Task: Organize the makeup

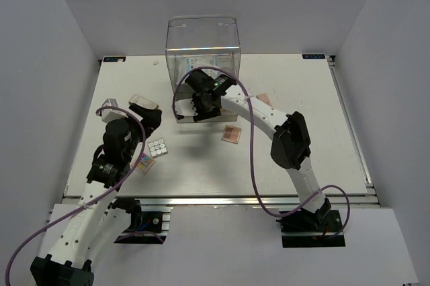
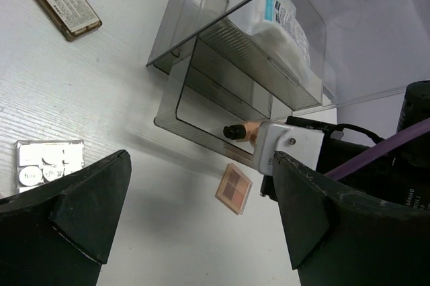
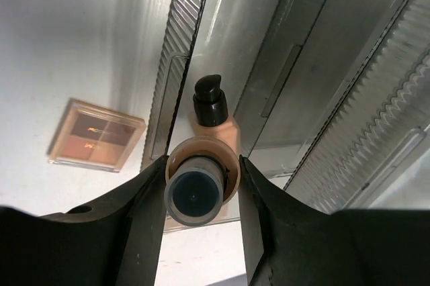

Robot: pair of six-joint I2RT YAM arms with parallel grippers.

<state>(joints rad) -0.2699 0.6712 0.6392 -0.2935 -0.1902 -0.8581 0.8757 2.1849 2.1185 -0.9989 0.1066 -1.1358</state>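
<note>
My right gripper [image 3: 201, 165] is pinching a tan bottle [image 3: 199, 191] by its sides, the round dark end facing my wrist camera; straight ahead of the fingertips I see a tan body ending in a black pump cap [image 3: 207, 96], and I cannot tell whether that is the same bottle or a second one. It hangs over the pulled-out drawer [image 3: 269, 108] of the clear drawer box [image 1: 203, 44]; the drawer's ribbed rim [image 3: 187, 24] runs close along the left of the fingers, and another ribbed edge lies farther off to their right, so room is tight on the left and wider on the right. Outside that left rim a peach palette [image 3: 96, 135] lies flat on the table [image 1: 322, 138], apart from the drawer.

My left gripper [image 2: 200, 158] is spread wide with nothing between its fingers [image 2: 80, 205]; table with the peach palette on it lies ahead of it up to the drawer's front edge; the white palette of round pans [image 2: 48, 162] sits just outside the finger on the left of my wrist view; a long tan palette [image 2: 60, 1] lies farther ahead on that side; the white-blue packet [image 2: 277, 11] lies inside the box.
</note>
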